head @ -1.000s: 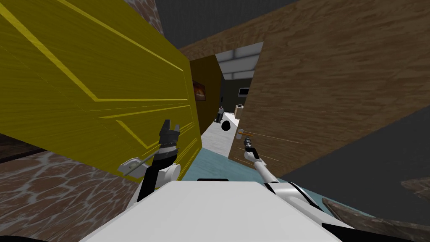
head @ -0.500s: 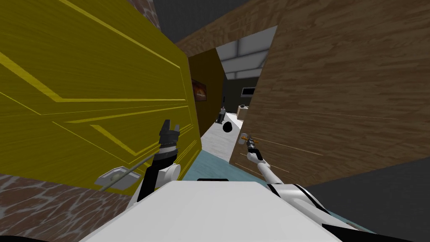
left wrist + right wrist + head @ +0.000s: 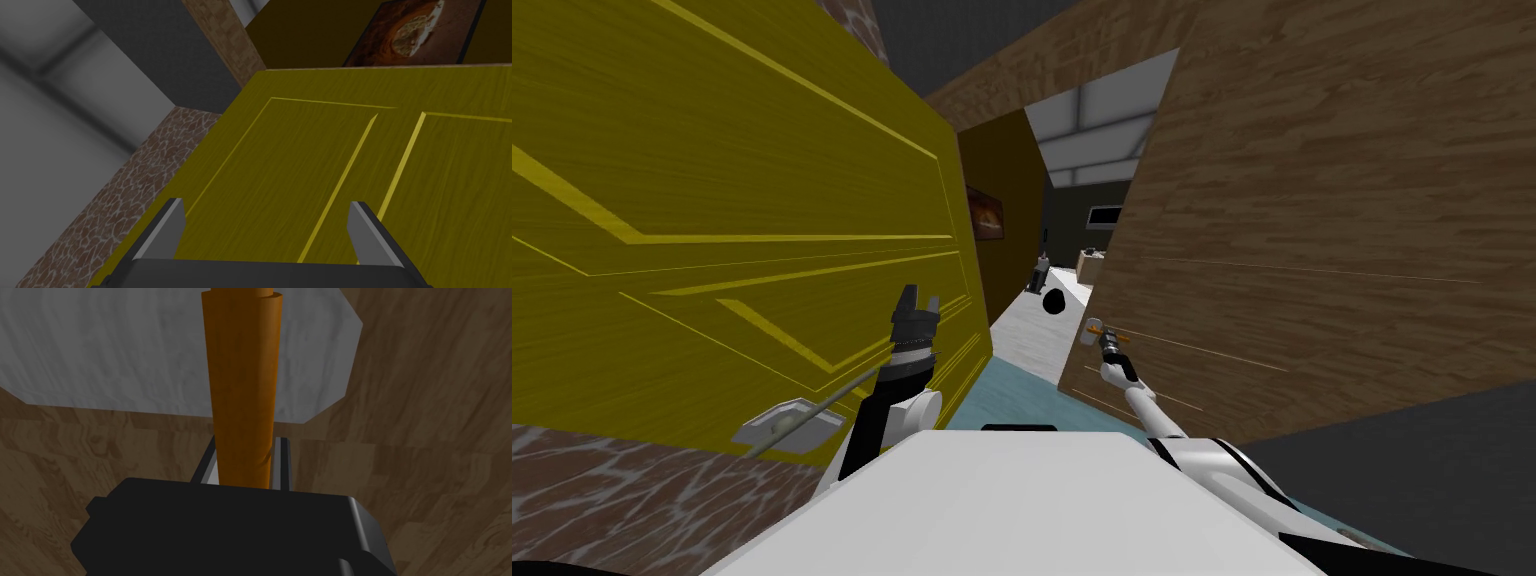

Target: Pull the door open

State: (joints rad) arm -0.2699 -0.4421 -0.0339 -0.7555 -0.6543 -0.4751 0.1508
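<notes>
Grips the orange lever handle (image 3: pixel 242 378) of the brown wood-grain door (image 3: pixel 1312 200) with the right gripper (image 3: pixel 245 450), fingers clenched on the lever's two sides close to the dark gripper body. Meets the lever lengthwise, with its far end lying across a pale grey backplate (image 3: pixel 100 353) fixed flat to the door. Stretches the right arm forward and to the right in the head view, reaching the handle low on the door, just beside its free edge. Faces the brown door on the right, set at an angle, with an open gap between that edge and a yellow panelled door (image 3: pixel 712 200) on the left. Looks through the gap onto a white floor (image 3: pixel 1027 335) and a small black oval object (image 3: pixel 1053 301). Holds the left gripper (image 3: pixel 265 206) raised near the yellow door, fingers released and wide apart, touching nothing. Shows a grey handle plate (image 3: pixel 787 420) low on the yellow door, a framed picture (image 3: pixel 415 32) on a dark yellow wall (image 3: pixel 1012 200) past it, and a stone-patterned wall (image 3: pixel 125 190) beside it.
</notes>
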